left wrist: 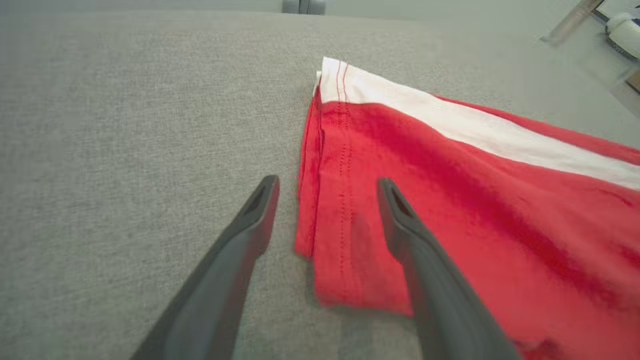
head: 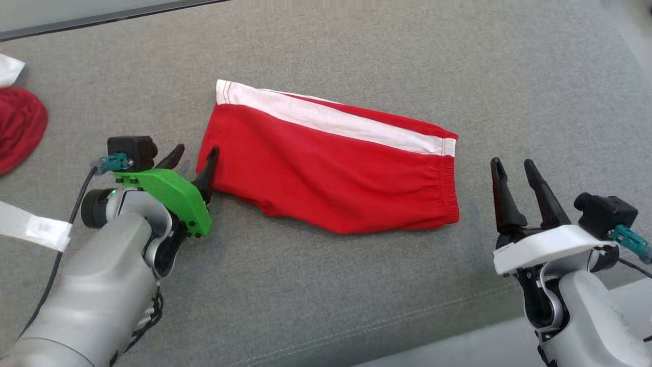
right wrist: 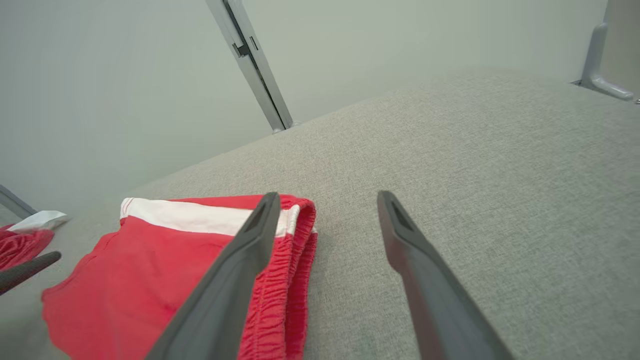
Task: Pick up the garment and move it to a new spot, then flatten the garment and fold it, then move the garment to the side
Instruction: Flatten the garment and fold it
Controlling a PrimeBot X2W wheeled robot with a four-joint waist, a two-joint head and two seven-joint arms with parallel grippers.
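The garment (head: pixel 326 163) is a pair of red shorts with a white side stripe, folded flat on the grey cushioned surface (head: pixel 326 285). My left gripper (head: pixel 194 157) is open at the garment's left hem, one finger over the cloth and one over the bare surface. The left wrist view shows that hem (left wrist: pixel 340 200) between and under the spread fingers of the left gripper (left wrist: pixel 327 185). My right gripper (head: pixel 514 168) is open, just right of the elastic waistband, holding nothing. In the right wrist view the waistband (right wrist: pixel 295 260) lies left of the right gripper (right wrist: pixel 327 200).
Another red cloth (head: pixel 18 127) and a white piece (head: pixel 9 69) lie at the far left edge. A white strap (head: pixel 30 227) crosses near my left forearm. The surface's front edge (head: pixel 458 336) runs by my right arm; a pale wall with a metal strut (right wrist: pixel 250 60) stands behind.
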